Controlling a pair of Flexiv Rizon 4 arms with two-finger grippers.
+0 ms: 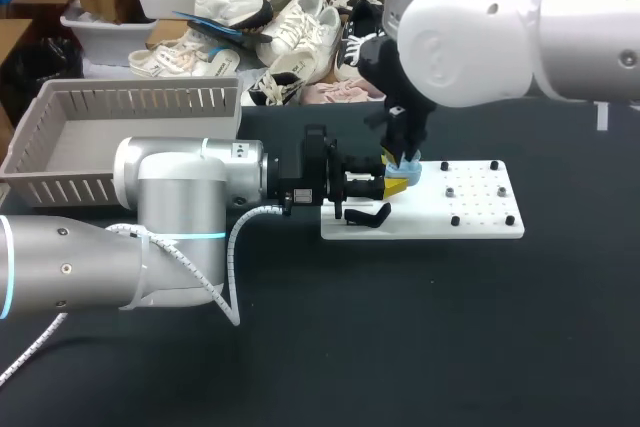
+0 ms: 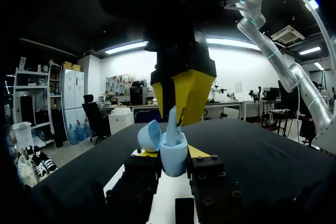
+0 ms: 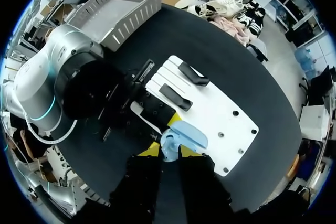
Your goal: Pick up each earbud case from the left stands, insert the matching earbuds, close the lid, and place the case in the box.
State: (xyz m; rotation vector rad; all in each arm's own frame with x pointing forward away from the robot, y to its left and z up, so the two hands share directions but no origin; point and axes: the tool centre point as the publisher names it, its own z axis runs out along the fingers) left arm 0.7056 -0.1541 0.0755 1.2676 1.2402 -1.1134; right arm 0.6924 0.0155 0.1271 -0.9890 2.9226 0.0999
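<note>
The left arm (image 1: 170, 197) lies level, coming in from the left side. The left gripper (image 1: 388, 188) clamps the earbud case (image 2: 174, 157) from both sides. The right arm (image 1: 480, 27) bends down steeply, and the right gripper (image 1: 407, 163) points straight down, pinching an earbud (image 2: 171, 127).

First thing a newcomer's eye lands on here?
The open light-blue earbud case, lid tipped aside, clamped in the left tool over the white board mid-table. Directly above it, the right tool points straight down, holding a pale-blue earbud at the case's mouth. After that, the grey slatted basket at the table's far left.
</note>
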